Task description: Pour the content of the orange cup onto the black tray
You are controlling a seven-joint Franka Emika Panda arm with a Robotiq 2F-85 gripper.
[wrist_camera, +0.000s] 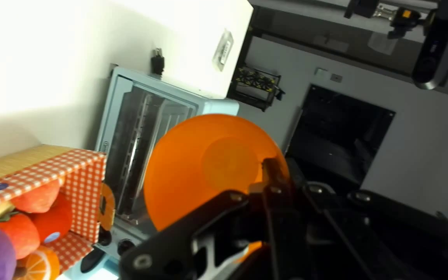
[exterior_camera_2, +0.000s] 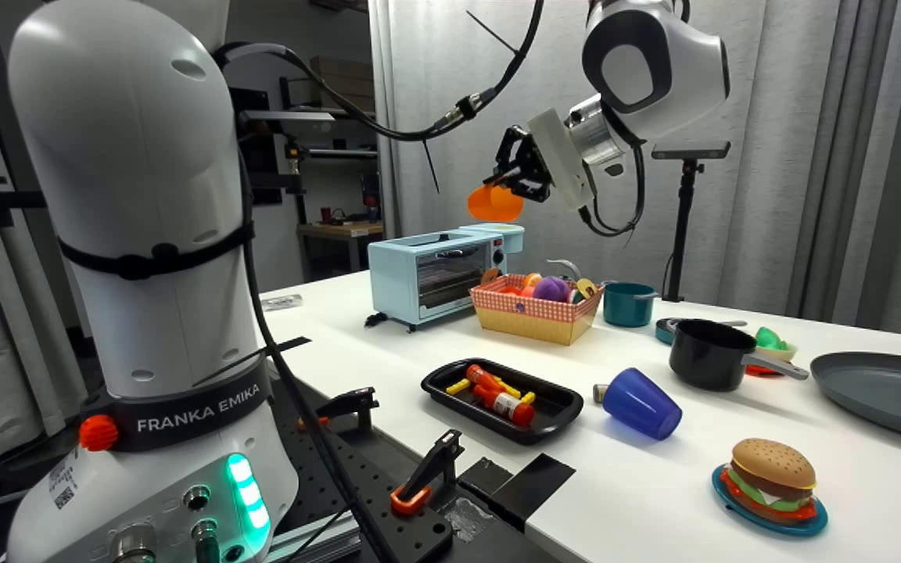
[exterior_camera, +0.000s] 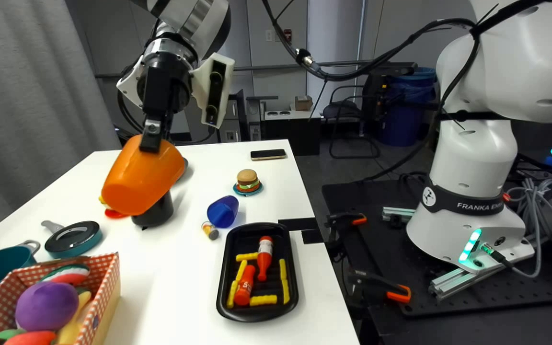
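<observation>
The orange cup (exterior_camera: 142, 177) is in the air, tilted with its base pointing down and sideways; it also shows in an exterior view (exterior_camera_2: 493, 205). My gripper (exterior_camera: 152, 136) is shut on the cup's wall near the rim. In the wrist view the gripper (wrist_camera: 282, 175) has the wall between its fingers. I look into the cup (wrist_camera: 193, 163) there; its round base shows and no contents are visible in it. The black tray (exterior_camera: 257, 315) lies on the table, away from the cup, holding two red bottles (exterior_camera: 264, 256) and several yellow sticks (exterior_camera: 263, 300). It shows in both exterior views (exterior_camera_2: 560, 403).
A blue cup (exterior_camera_2: 642, 403) lies on its side beside the tray, by a small bottle (exterior_camera: 210, 230). A checkered basket (exterior_camera_2: 536, 320) of toy fruit and a light-blue toaster oven (exterior_camera_2: 392, 274) stand farther off. Pots, a pan (exterior_camera_2: 888, 391) and a toy burger (exterior_camera_2: 773, 477) are around.
</observation>
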